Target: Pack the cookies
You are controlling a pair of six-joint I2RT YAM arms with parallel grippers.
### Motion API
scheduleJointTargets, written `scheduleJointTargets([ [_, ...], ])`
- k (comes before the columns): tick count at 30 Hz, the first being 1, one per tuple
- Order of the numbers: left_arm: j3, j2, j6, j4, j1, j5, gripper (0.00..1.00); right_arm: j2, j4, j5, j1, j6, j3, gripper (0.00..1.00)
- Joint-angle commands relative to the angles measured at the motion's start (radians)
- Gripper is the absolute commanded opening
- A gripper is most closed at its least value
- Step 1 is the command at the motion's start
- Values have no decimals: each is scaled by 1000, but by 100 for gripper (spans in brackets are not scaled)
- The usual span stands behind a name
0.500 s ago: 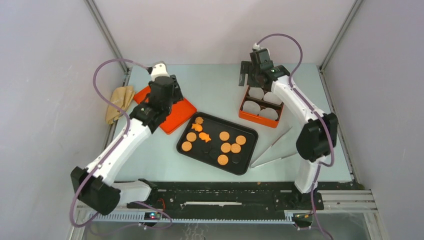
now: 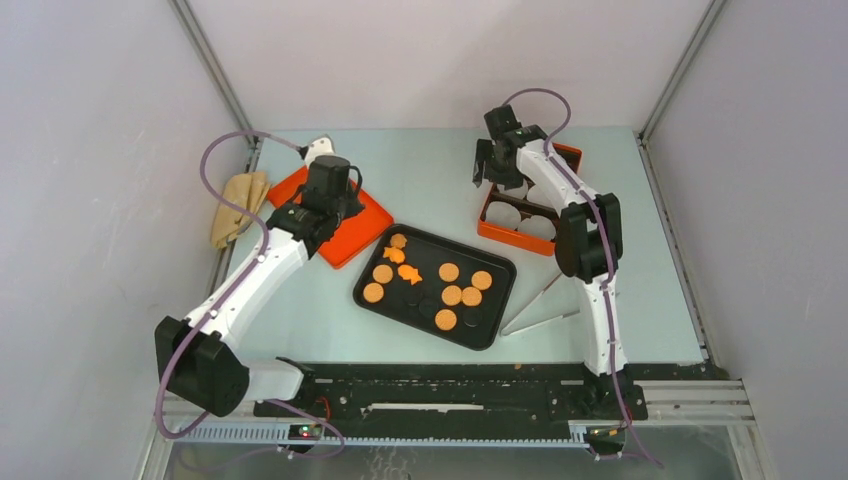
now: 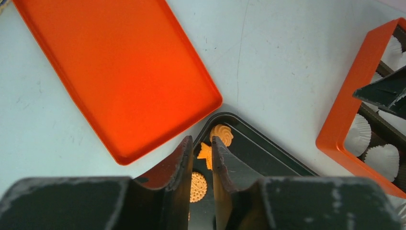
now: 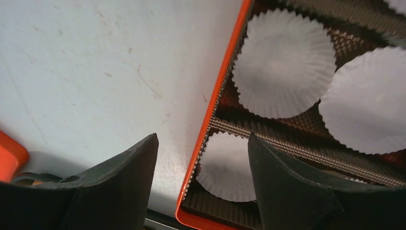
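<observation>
Several round orange cookies (image 2: 449,271), two orange fish (image 2: 410,274) and a few dark ones (image 2: 428,309) lie on a black tray (image 2: 500,268). My left gripper (image 2: 335,200) hovers over the orange lid (image 2: 352,238), jaws all but shut with only a thin slit and nothing in it. Past its tips (image 3: 202,140) show a swirl cookie (image 3: 221,134), a fish (image 3: 206,154) and a round cookie (image 3: 197,187). My right gripper (image 2: 497,165) is open, straddling the left wall (image 4: 210,124) of the orange box (image 2: 515,237). White paper liners (image 4: 285,67) fill its brown compartments.
A tan cloth (image 2: 237,205) lies at the table's left edge beside the lid. Two thin metal sticks (image 2: 540,322) lie right of the black tray. The enclosure's walls and frame posts close in the table's back and sides.
The right arm has folded inward and its gripper has dropped lower onto the box's left wall. The left gripper has dropped slightly.
</observation>
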Motion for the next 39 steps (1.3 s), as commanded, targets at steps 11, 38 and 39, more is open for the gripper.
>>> scheduleJointTargets([
  [11, -63, -30, -15, 18, -1, 27, 24, 121, -32, -86, -26, 37, 94, 54],
  [38, -72, -7, -12, 27, -1, 61, 24, 176, -115, -245, 234, -245, 240, 24],
  [39, -76, -6, -14, 27, -2, 63, 24, 169, -118, -238, 241, -248, 223, 24],
])
